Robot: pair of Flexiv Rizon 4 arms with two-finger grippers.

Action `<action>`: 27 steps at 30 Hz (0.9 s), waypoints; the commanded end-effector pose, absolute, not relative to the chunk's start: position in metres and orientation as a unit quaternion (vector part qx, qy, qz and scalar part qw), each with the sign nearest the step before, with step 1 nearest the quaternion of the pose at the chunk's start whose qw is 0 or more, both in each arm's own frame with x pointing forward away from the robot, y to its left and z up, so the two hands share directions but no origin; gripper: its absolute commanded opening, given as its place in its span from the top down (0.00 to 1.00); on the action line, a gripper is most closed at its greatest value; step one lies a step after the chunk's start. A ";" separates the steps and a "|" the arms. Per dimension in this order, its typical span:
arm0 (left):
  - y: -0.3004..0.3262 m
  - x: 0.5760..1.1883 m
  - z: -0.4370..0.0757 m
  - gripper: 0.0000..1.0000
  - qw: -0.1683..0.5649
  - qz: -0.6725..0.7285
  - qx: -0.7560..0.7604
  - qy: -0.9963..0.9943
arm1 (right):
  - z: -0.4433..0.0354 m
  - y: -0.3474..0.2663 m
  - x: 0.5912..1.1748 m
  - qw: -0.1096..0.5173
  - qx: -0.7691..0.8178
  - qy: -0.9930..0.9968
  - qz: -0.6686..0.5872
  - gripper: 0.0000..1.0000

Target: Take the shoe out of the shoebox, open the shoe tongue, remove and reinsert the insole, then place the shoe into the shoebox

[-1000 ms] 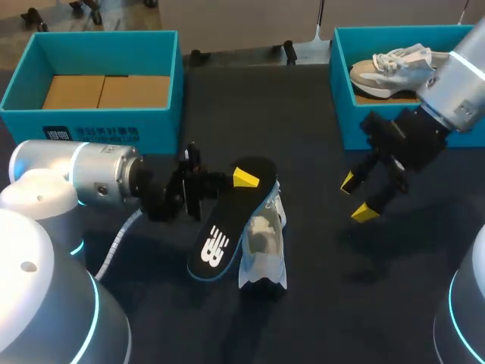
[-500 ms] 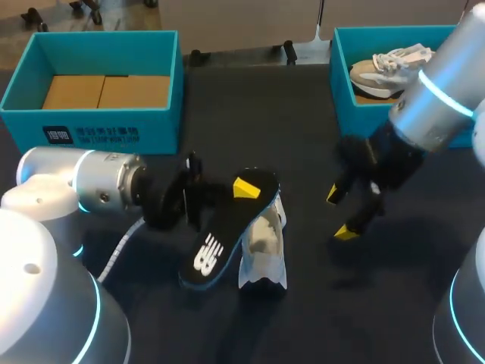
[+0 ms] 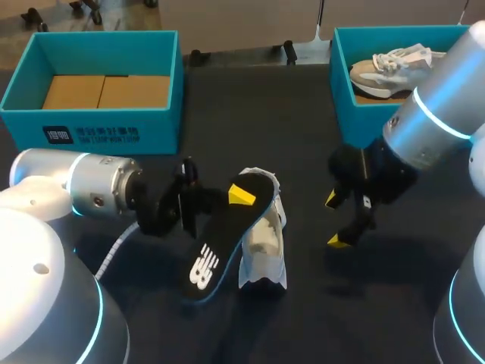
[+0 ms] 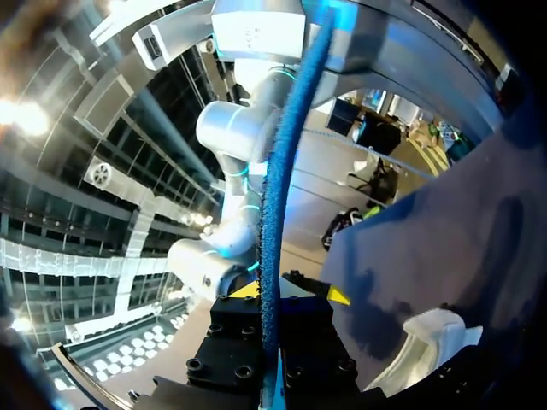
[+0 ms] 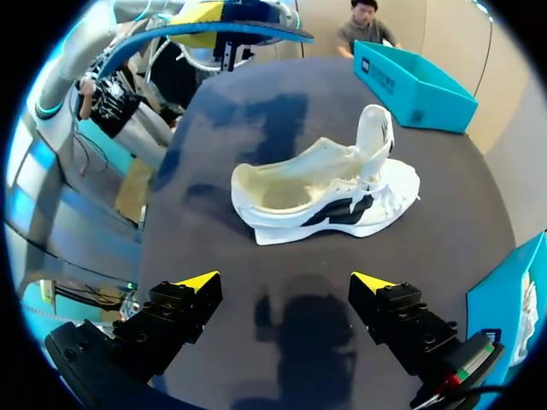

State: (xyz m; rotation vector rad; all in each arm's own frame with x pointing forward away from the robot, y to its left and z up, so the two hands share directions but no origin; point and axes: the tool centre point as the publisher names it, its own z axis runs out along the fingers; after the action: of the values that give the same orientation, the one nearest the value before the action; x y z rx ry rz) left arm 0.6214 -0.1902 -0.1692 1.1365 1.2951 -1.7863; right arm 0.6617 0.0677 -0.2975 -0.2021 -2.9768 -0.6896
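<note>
— Where is our shoe?
— The white shoe (image 3: 265,246) stands on the dark tabletop (image 3: 250,114), outside both boxes. Its tongue is lifted and its inside is open to view.
— And the insole?
— Our left fingers (image 3: 236,199) are clenched on the black insole (image 3: 214,254), gripping it from both sides near one end. It slants down alongside the shoe.
— Our right fingers?
— The right fingers (image 3: 334,220) are released and hold nothing. They hang over the tabletop near the shoe, which lies ahead of them.
— The boxes?
— The left box (image 3: 91,125) shows a cardboard floor. The right box (image 3: 342,83) holds a second shoe (image 3: 390,67).
</note>
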 end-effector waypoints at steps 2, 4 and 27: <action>-0.187 0.616 -0.189 1.00 0.320 -0.700 0.425 0.476 | -0.313 0.092 0.666 0.015 -0.054 -0.976 -0.211 0.00; -0.186 0.614 -0.192 1.00 0.321 -0.703 0.418 0.477 | -0.317 0.096 0.666 0.008 -0.046 -0.978 -0.205 0.00; -0.181 0.601 -0.205 1.00 0.300 -0.710 0.397 0.498 | -0.337 0.112 0.659 -0.006 -0.030 -0.984 -0.176 0.00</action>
State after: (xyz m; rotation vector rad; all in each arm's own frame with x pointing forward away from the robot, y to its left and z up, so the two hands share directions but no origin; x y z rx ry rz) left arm 0.6048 -0.1808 -0.2029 1.0654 1.3121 -1.8913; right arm 0.6590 0.1057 -0.3355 -0.0913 -3.0946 -0.5788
